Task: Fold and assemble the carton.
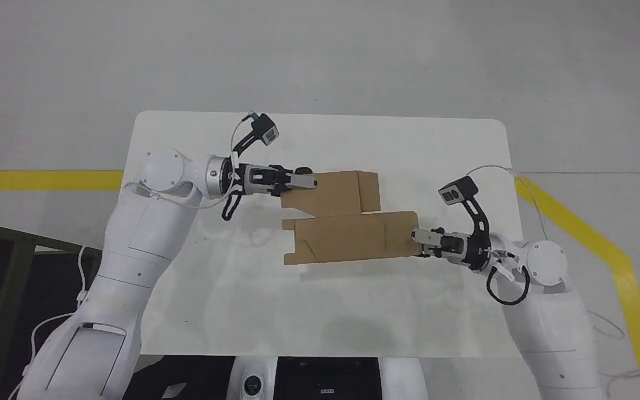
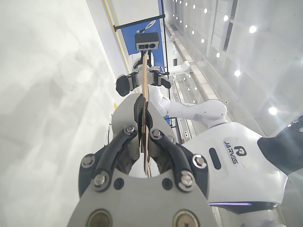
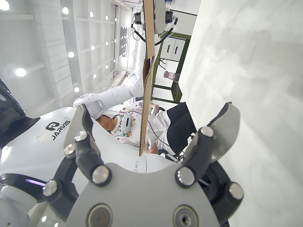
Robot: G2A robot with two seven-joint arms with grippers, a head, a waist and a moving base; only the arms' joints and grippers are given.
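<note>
The step in hand looked to be taking a second hold on the carton (image 1: 340,215) so that the flat blank could be opened along its creases. To do it well, you needed to keep the sheet centred between the right gripper (image 1: 420,240) fingers. You also needed to slide it in far enough for the pads rather than the tips to meet the cardboard, and to close square to its face. A skewed bite would likely have bent the panel away from its score lines. With one end already clamped, any sideways push from you could have twisted the sheet.

The carton was a flattened brown blank over the middle of the tabletop (image 1: 430,140), its long side running toward the left and right edges. It seemed to be held clear of the surface.

Your left gripper (image 1: 305,182) was closed on the carton's left end, on the panel nearer the far edge. In the left wrist view its pads (image 2: 139,106) pinched the carton (image 2: 144,79) edge-on with no gap. Your right gripper sat at the right end, by the panel nearer the near edge. Its fingers (image 3: 225,119) stood wide apart with the carton (image 3: 149,24) edge running between them, touching neither, so it gripped nothing.
</note>
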